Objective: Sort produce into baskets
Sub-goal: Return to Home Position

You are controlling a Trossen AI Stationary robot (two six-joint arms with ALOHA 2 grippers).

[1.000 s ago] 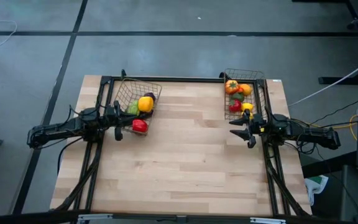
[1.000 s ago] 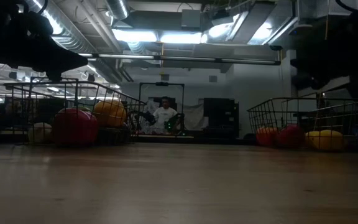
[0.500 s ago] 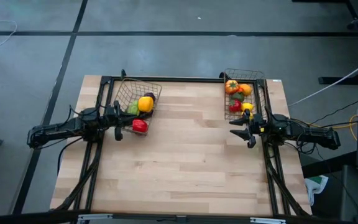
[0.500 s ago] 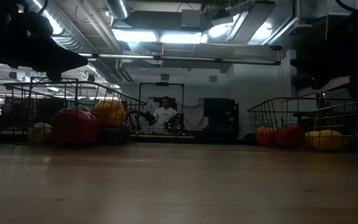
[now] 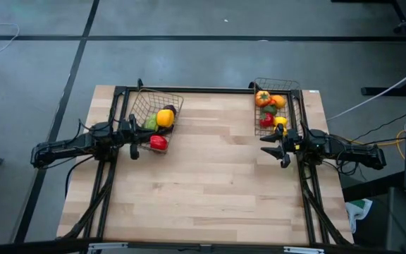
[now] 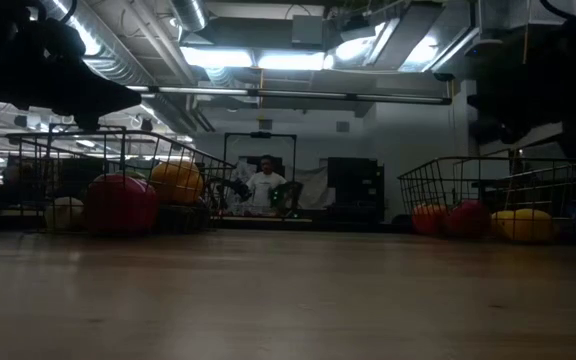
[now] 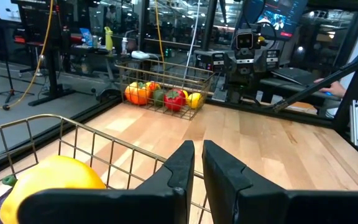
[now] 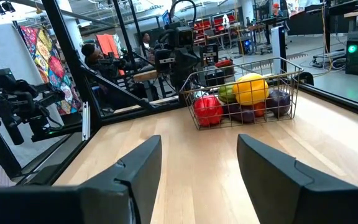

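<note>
A: grippers?
B: left gripper (image 5: 133, 140) pinched together, empty, beside left basket (image 5: 141, 106). right gripper (image 5: 267, 146) half open, empty, near right basket (image 5: 292, 92).
A: produce (image 5: 165, 117)?
B: inside both baskets.

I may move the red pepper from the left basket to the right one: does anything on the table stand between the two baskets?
Nothing visible does. Bare table lies between the left basket and the right basket; the left hand and right hand sit beside them, off the red pepper's path.
</note>
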